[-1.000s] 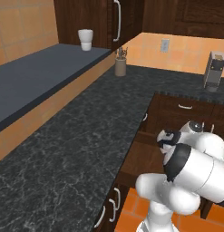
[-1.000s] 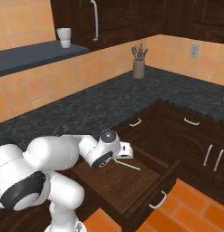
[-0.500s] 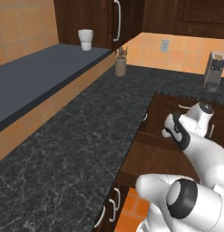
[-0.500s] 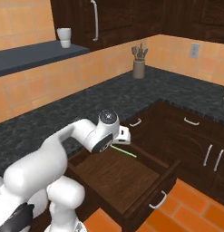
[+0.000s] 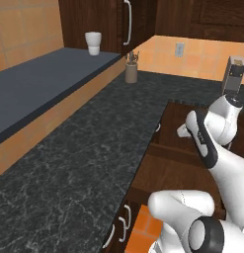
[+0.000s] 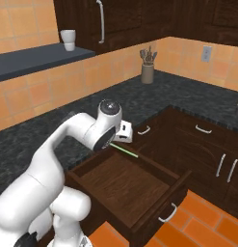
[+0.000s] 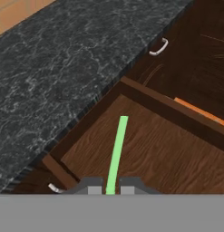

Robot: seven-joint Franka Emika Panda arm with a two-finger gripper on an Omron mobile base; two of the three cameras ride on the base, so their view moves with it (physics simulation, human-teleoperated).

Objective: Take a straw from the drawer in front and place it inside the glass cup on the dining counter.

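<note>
In the left base view the arm sits at right over the open drawer [image 5: 178, 163], next to the black speckled counter [image 5: 84, 163]. Right base view: straw [image 6: 124, 151] lifted mid-frame above the drawer. Hand view shows the fingers [image 7: 111, 189] clenched on it; I'd say pickup's done, cup drop-off left.

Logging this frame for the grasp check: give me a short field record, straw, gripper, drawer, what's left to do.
straw: thin green stick, clamped at one end between the fingertips, the rest jutting out over the drawer
gripper: shut on the straw, above the open drawer
drawer: pulled open, dark wood, interior bare apart from the straw above it, silver handle on the front
black counter: beside the drawer, speckled stone
remaining: carry the straw to the glass cup
</note>
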